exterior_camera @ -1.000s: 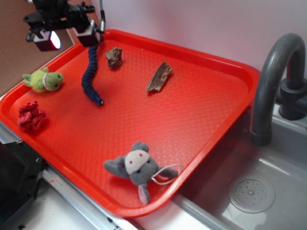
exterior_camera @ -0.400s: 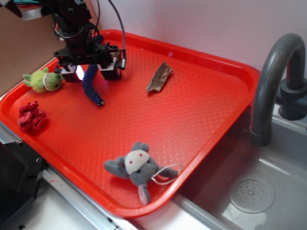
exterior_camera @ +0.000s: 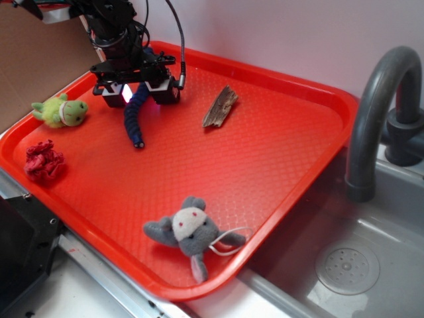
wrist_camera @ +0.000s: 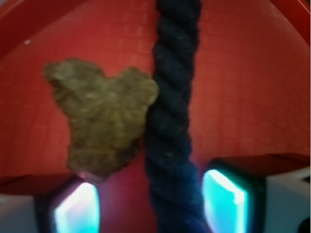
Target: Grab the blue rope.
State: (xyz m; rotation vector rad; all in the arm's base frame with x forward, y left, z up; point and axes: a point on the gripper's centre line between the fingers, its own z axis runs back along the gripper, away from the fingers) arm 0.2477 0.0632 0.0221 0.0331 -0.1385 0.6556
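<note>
The blue rope (exterior_camera: 136, 119), dark navy and twisted, lies on the red tray (exterior_camera: 265, 152) at the back left, its capped tip toward the front. My gripper (exterior_camera: 138, 93) is low over the rope's far half, jaws open, one finger on each side of it. In the wrist view the rope (wrist_camera: 170, 126) runs up the middle between the two lit fingertips (wrist_camera: 223, 196), with a gap on the left only. A brown rock (wrist_camera: 104, 119) lies right against the rope's left side, just ahead of the left fingertip.
A brown bark piece (exterior_camera: 220, 106) lies right of the gripper. A green plush (exterior_camera: 61, 110) and a red crumpled thing (exterior_camera: 44, 161) sit at the tray's left; a grey mouse plush (exterior_camera: 191, 233) at the front. A sink (exterior_camera: 344, 265) and grey faucet (exterior_camera: 377, 112) are to the right.
My gripper has come down from above the tray's back left corner and moved right, to straddle the rope. The rope's middle has shifted right; the plushes, red thing and bark have not moved.
</note>
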